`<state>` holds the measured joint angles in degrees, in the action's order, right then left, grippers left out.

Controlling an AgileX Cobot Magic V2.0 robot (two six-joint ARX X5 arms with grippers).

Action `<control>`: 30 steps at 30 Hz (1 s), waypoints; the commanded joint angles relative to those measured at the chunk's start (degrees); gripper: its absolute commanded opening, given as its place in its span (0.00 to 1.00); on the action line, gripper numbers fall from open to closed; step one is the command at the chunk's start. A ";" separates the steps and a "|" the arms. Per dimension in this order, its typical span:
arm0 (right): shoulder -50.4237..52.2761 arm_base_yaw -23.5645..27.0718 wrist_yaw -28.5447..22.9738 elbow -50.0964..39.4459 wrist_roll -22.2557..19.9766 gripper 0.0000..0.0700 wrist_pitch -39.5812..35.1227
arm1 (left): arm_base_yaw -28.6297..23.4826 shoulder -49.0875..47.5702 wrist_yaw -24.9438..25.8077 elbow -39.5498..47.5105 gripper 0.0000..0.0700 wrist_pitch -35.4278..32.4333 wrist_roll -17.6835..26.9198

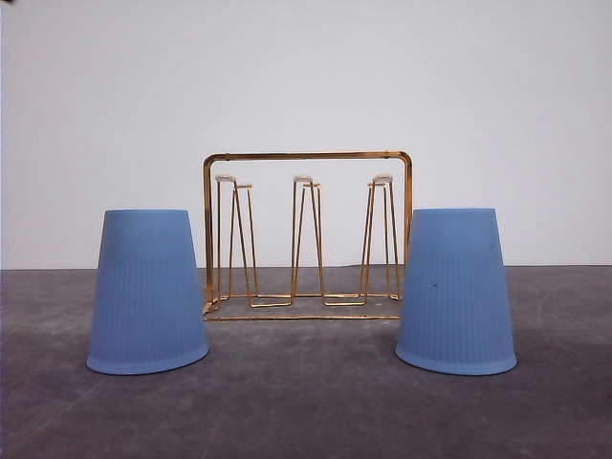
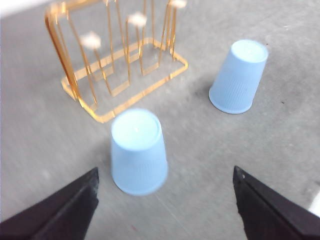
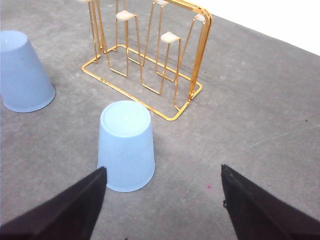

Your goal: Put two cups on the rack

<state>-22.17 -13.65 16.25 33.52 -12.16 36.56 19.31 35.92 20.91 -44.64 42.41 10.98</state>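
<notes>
Each spread tool (image 2: 165, 200) (image 3: 162, 200) hovers near an upturned cup (image 2: 138, 151) (image 3: 125, 146) beside the rack (image 1: 307, 234)

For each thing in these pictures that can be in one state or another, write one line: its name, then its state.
Left cup: upside down on the table, off the rack.
Right cup: upside down on the table, off the rack.
Rack: upright between the cups, all prongs bare.
Left gripper: open, holding nothing, above the left cup.
Right gripper: open, holding nothing, above the right cup.
</notes>
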 commanded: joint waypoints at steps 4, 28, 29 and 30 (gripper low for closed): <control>-0.17 -0.24 -0.17 0.92 -0.22 0.66 -1.01 | 0.85 8.08 -0.50 -0.96 0.74 -3.84 -7.17; -0.17 -0.24 -1.52 0.92 -0.24 0.66 -1.85 | 8.76 44.96 -8.97 -0.96 0.85 -27.39 -8.28; -0.17 -0.24 -1.52 0.92 -0.23 0.66 -2.06 | 8.85 45.35 -9.49 -0.96 0.85 -27.30 -8.28; -0.17 -0.24 -1.51 0.91 -0.22 0.66 -2.29 | 8.90 45.64 -9.85 -0.96 0.84 -27.25 -8.28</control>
<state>-22.17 -13.65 14.83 33.52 -12.16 34.94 27.68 80.71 11.11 -44.64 15.25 3.14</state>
